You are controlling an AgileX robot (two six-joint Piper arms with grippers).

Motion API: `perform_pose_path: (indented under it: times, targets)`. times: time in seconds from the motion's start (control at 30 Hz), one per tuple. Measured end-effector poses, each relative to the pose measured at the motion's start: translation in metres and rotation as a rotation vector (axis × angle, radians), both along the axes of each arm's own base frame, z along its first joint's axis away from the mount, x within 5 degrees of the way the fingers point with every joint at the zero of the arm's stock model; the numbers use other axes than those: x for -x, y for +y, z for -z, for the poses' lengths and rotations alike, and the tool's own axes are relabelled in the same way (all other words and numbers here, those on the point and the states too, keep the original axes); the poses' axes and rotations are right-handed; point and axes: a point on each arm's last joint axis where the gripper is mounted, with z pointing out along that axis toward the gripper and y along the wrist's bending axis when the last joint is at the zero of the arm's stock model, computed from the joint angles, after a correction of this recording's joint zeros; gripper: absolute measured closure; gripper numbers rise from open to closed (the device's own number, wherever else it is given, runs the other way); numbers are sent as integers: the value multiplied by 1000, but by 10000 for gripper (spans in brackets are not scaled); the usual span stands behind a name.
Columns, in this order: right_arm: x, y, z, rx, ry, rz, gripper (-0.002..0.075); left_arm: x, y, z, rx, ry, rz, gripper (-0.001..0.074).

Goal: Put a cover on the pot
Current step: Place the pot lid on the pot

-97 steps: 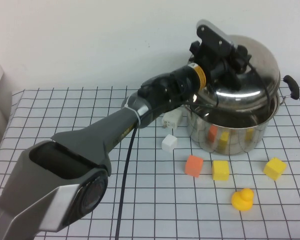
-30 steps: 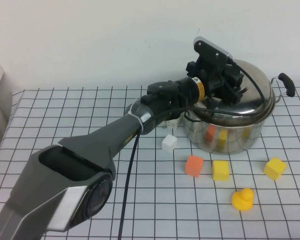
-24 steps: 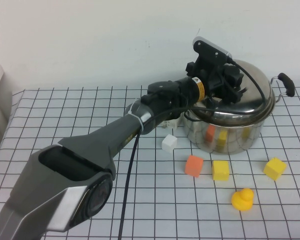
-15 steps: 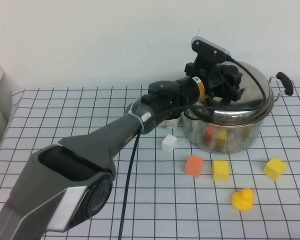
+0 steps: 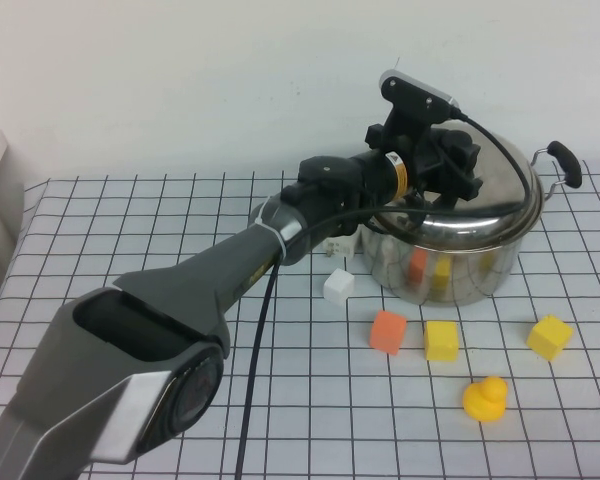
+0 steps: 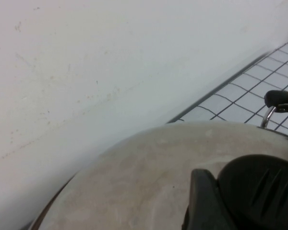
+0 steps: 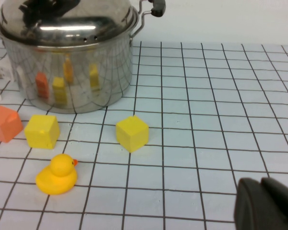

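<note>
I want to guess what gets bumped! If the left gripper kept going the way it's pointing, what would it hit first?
Probably the lid. The left gripper sits over the dome on the pot, its dark fingers right against the steel.

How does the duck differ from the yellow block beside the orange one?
The duck is a rounded figure with a head and orange beak; the yellow block is a plain flat-faced cube. The duck sits nearer the robot, the block closer to the pot. Both are yellow and rest on the table.
</note>
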Motion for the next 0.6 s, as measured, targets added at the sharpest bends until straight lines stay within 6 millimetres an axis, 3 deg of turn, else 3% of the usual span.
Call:
perform_pose_path:
  times: [0.6]
  targets:
    - [0, 0, 0, 0, 0, 0, 717, 2, 0, 0, -25, 16, 27, 405]
